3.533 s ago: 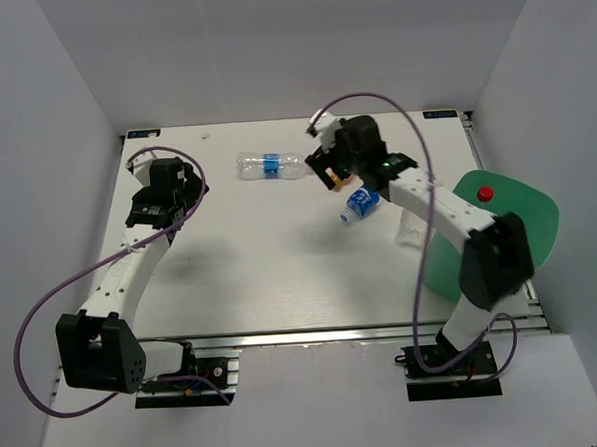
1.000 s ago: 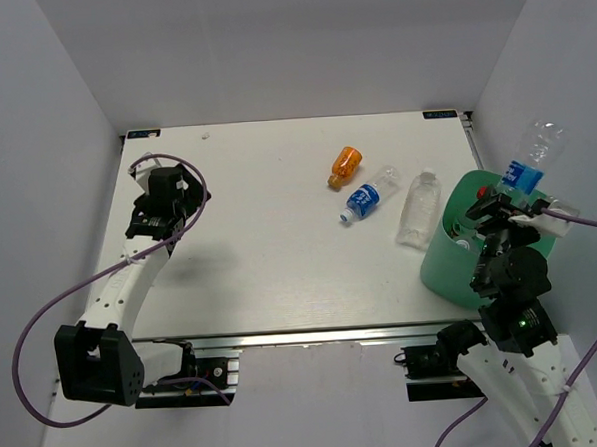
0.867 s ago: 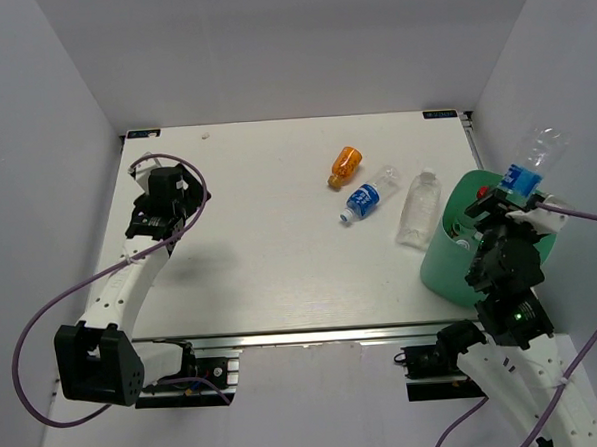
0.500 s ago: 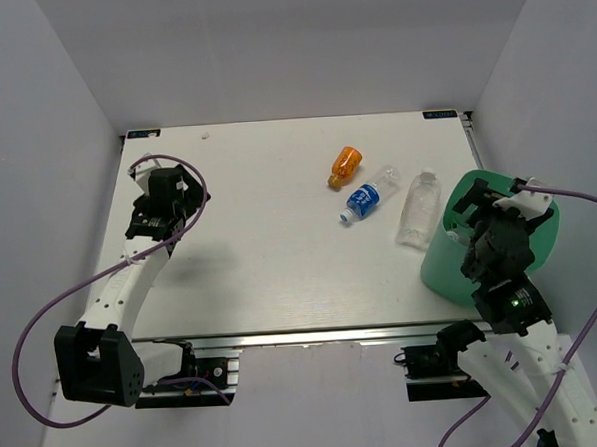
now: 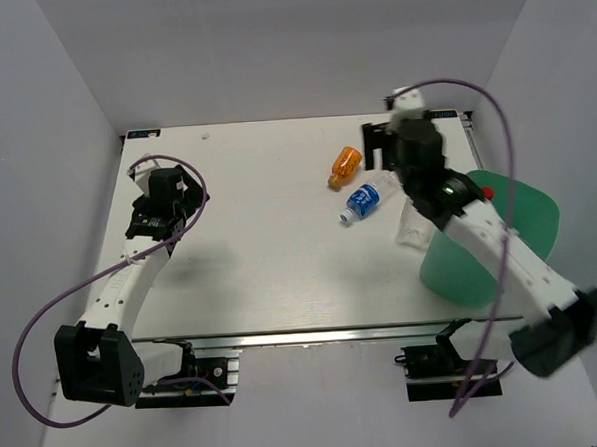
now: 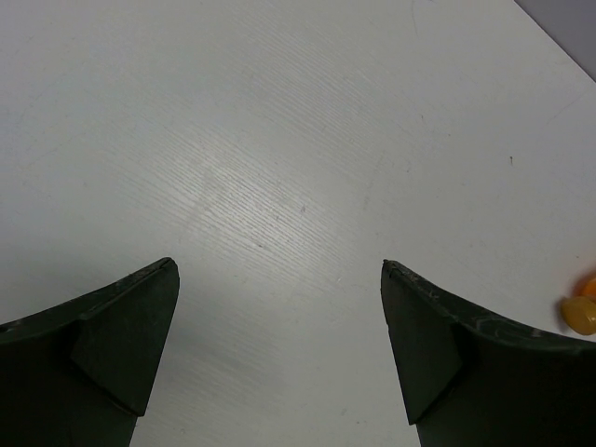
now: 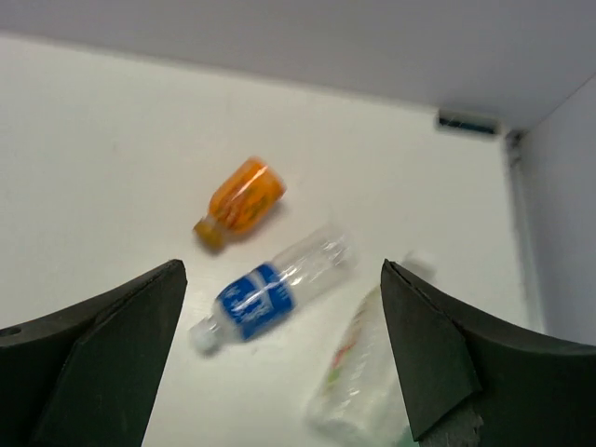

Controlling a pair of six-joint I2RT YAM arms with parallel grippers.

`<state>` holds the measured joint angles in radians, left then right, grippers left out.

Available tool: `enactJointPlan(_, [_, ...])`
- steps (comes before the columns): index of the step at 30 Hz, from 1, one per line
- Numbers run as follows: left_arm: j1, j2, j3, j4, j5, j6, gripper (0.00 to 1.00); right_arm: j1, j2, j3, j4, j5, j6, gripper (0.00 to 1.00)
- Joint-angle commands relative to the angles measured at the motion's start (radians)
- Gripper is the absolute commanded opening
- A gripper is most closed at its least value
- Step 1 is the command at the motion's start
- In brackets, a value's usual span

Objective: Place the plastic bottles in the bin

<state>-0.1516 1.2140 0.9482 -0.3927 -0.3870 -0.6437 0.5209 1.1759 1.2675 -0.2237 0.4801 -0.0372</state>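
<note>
Now | right gripper [image 5: 377,146] has dropped its bottle at the bin [image 5: 523,212] and swung back, jaws apart and empty, above the orange bottle [image 5: 345,165], blue bottle [image 5: 368,197] and clear bottle [image 5: 411,234] on your tabletop [image 5: 260,246] | left gripper [image 6: 277,265] apart, idle | you have three left to bin.

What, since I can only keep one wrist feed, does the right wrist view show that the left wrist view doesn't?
Only the right wrist view: the blue-labelled bottle and the clear bottle lying on the table, the far wall, and the open right gripper. Only the left wrist view: the open left gripper over bare tabletop. Both: the white table and the orange bottle, though the left wrist view shows just an orange sliver at its right edge.
</note>
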Motion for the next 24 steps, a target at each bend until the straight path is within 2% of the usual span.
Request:
enactJointPlan(1, [0.006,-0.002,-0.003,-0.005,-0.015,0.004,0.98,0.060,0.236,0.088,-0.187,0.083,0.191,0.89])
enactJointPlan(5, [0.006,0.002,-0.009,0.003,-0.007,0.004,0.98,0.060,0.358,0.125,-0.264,0.170,0.431,0.89])
enactJointPlan(6, [0.006,0.005,-0.012,0.012,-0.007,0.003,0.98,0.060,0.396,0.113,-0.252,0.184,0.564,0.89])
enactJointPlan(9, [0.006,0.018,-0.012,0.020,0.014,0.007,0.98,0.060,0.453,0.081,-0.179,0.209,0.731,0.89])
enactJointPlan(15, [0.006,0.024,-0.020,0.034,0.039,0.006,0.98,0.060,0.605,0.107,-0.189,0.230,0.940,0.89])
enactJointPlan(18, [0.006,0.019,-0.023,0.037,0.036,0.006,0.98,0.054,0.680,0.157,-0.314,0.298,1.103,0.89])
enactJointPlan(24, [0.006,0.015,-0.028,0.037,0.030,0.007,0.98,0.038,0.794,0.196,-0.359,0.316,1.168,0.89])
